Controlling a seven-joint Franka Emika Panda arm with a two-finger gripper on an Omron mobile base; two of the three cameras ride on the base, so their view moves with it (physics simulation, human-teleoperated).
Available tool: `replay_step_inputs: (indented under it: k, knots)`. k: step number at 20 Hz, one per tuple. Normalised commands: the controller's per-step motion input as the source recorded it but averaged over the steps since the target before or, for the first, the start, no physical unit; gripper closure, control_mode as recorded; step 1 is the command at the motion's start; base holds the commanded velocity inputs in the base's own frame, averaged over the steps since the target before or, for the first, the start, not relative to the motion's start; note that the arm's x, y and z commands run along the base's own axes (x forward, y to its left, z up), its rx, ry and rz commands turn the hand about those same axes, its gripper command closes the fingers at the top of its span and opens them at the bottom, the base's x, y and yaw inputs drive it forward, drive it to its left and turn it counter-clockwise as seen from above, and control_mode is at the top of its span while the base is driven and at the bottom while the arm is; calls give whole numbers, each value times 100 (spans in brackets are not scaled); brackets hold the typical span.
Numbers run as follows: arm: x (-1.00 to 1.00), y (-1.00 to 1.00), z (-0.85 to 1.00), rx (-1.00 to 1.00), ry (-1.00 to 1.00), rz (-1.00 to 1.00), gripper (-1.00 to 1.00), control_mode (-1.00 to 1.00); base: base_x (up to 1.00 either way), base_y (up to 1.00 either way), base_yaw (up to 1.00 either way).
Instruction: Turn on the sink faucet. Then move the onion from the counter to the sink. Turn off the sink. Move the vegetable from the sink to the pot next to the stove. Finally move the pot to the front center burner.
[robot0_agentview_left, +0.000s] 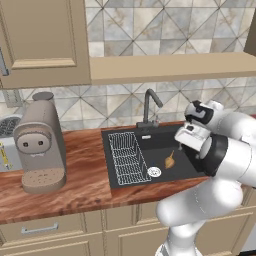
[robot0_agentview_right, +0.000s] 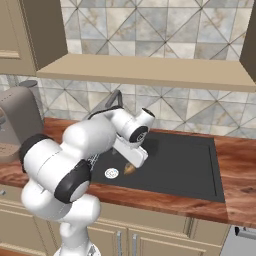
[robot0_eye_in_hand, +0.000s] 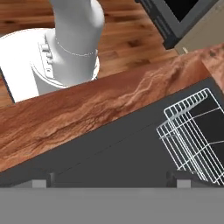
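Gripper (robot0_eye_in_hand: 111, 177) jaws spread wide, holding nothing, above black sink (robot0_agentview_left: 185, 137); onion (robot0_agentview_left: 170, 160) on basin floor beside wire rack (robot0_agentview_left: 125, 157); faucet (robot0_agentview_left: 150, 106) behind.

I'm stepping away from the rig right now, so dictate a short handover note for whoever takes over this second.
Gripper: open, holding nothing, over the sink.
Onion: lying on the sink floor near the drain, beside the wire rack.
Faucet: spout over the basin; whether water runs cannot be told.
Done, by how things lie: onion is in the sink.
Left: confirm the faucet is off, carry the onion to the pot by the stove, then set the pot on the front center burner.
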Motion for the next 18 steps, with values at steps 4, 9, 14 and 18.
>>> replay_step_inputs:
  k: [4, 9, 14, 18]
  knots:
    - [22, 0, -30, -10, 0, 0, -100, -100, 0, 0, 0]
    - [25, 0, -29, -6, 0, 0, -100, -100, 0, 0, 0]
    - [24, 1, -22, -3, 1, 0, -100, -100, 0, 0, 0]
    - [33, 2, -18, -2, 7, 1, -100, -100, 0, 0, 0]
